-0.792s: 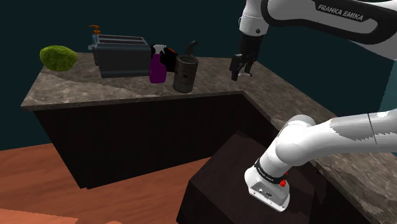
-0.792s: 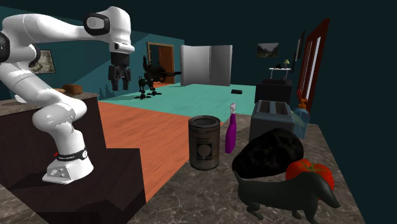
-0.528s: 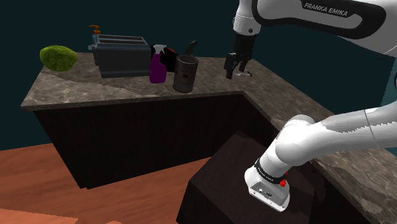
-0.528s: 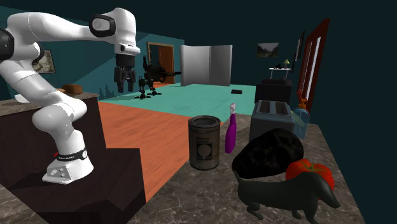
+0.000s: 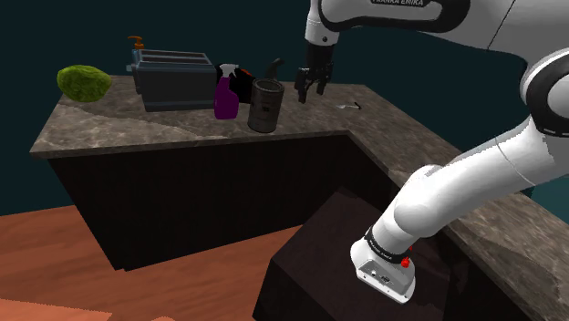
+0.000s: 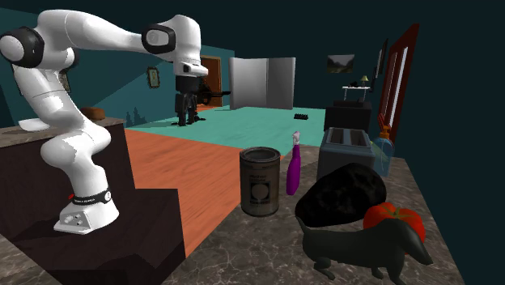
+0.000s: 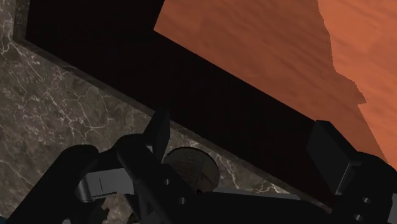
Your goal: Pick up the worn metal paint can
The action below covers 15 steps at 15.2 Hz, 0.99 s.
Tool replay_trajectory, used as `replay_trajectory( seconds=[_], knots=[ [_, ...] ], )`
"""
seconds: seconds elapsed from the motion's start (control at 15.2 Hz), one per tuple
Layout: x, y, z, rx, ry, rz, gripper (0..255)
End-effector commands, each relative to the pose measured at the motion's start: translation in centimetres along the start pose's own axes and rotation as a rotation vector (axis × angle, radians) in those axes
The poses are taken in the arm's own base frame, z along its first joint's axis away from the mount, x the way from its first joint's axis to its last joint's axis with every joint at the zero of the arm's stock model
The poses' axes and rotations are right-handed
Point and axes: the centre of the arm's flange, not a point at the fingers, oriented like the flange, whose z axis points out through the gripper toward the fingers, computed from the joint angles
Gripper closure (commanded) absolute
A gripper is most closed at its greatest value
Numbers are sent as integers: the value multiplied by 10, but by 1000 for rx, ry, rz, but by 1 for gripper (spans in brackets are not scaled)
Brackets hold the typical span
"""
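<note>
The worn metal paint can stands upright on the marble counter, dark grey with a faded label. My black gripper hangs open just to the shoulder view's right of the can, about level with its top and not touching it. In the second exterior view the gripper hovers well behind the can. Through the wrist camera the fingers stand wide apart, and the can's round top shows close by one finger, over the counter's edge.
A purple spray bottle, a black lump and a grey toaster stand to the shoulder view's left of the can. A green lump lies at the counter's far left. A dark dog figurine and a tomato sit nearby. Orange floor lies below.
The arm has swung toward the shoulder view's left, carrying the gripper from over the counter's corner to just beside the can. The fingers stayed open. The can has not moved.
</note>
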Motion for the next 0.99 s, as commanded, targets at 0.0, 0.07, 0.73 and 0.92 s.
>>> replay_trajectory(
  seconds=[0.0,0.07,0.73,0.92],
  knots=[
    [25,4,6,8,1,-5,0],
    [38,6,9,11,1,-7,0],
    [168,24,34,49,0,-29,0],
    [206,29,41,60,0,-36,0]
  ],
)
